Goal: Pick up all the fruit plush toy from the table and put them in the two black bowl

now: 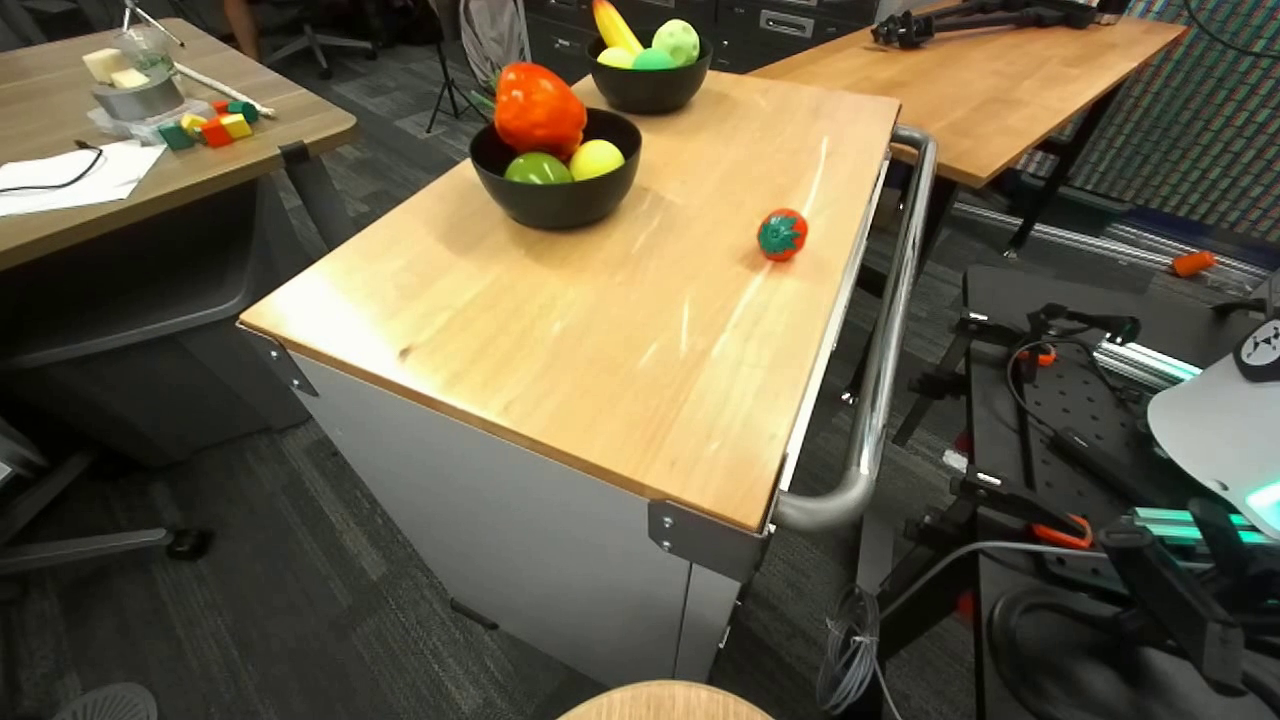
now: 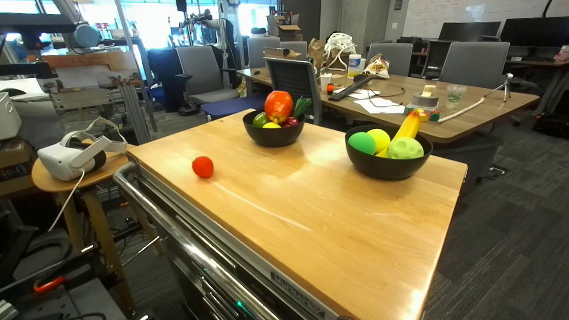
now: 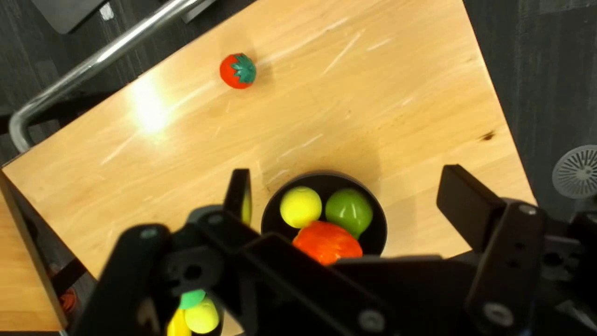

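Toy strawberry (image 3: 238, 71), probably light and soft, rests on the worktop (image 3: 396, 107) at the wrist view's eleven o'clock, best squeezed across its middle by the empty hand (image 3: 344, 198), jaws spread wide.

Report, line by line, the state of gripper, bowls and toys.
gripper: open, empty
banana's bowl: upright, holding toys
other bowl: upright, holding toys
banana: inside its bowl, tilted, end sticking out
big red-orange toy: inside other bowl, top sticking out
strawberry: on the table, outside both bowls
other toys: inside the bowls
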`<action>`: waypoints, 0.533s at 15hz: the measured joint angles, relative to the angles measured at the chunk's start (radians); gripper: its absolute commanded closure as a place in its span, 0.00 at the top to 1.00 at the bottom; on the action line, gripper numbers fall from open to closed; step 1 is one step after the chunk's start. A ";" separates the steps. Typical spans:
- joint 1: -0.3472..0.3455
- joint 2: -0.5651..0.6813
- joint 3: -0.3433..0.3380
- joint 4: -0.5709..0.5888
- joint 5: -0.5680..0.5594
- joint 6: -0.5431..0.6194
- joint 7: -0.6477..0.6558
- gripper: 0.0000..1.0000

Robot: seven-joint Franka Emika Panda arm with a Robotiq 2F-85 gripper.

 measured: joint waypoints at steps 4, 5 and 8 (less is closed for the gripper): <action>0.000 -0.013 0.003 -0.019 0.001 0.000 0.012 1.00; 0.000 -0.013 0.003 -0.019 0.001 0.000 0.012 1.00; -0.019 -0.001 0.025 -0.018 -0.002 -0.012 0.012 1.00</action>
